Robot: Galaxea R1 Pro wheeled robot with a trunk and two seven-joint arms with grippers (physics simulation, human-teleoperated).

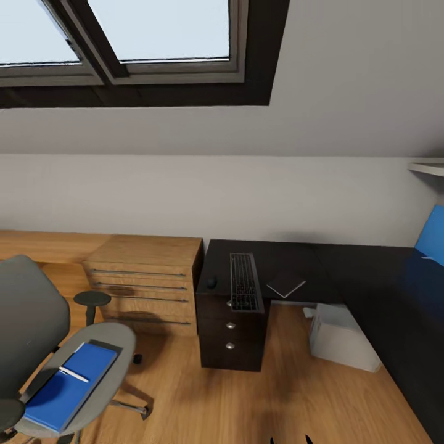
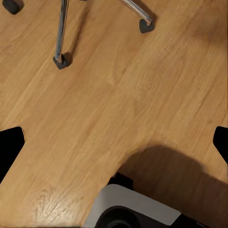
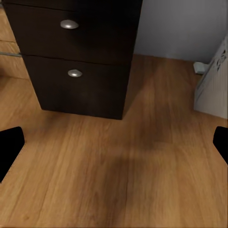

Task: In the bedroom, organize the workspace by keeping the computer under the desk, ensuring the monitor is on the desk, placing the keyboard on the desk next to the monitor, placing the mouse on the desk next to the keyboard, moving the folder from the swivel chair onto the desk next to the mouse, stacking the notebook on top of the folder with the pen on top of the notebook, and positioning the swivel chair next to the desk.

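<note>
Across the head view, the desk [image 1: 370,271] is running along the back wall and down the right side, with the keyboard [image 1: 245,282] lying lengthwise over the black drawer unit [image 1: 229,336], its near end reaching the desk edge. The mouse [image 1: 211,282] is sitting just left of the keyboard; the notebook [image 1: 285,285] is lying on the desktop just to its right. The computer [image 1: 341,336] is standing on the wooden floor [image 1: 246,401] beneath the desk. At lower left the swivel chair [image 1: 37,333] is carrying the folder [image 1: 69,385] on its seat, the pen [image 1: 73,374] lying across the folder. A wooden drawer cabinet [image 1: 145,283] is standing between chair and desk.

Right wrist view is adding the drawer unit's two round knobs up close and a corner of the computer, with the right gripper [image 3: 114,142] fingers spread wide at the frame edges, nothing between them. Left wrist view is showing chrome chair legs [image 2: 61,33] with casters over the floor, left gripper [image 2: 114,142] likewise spread and empty
</note>
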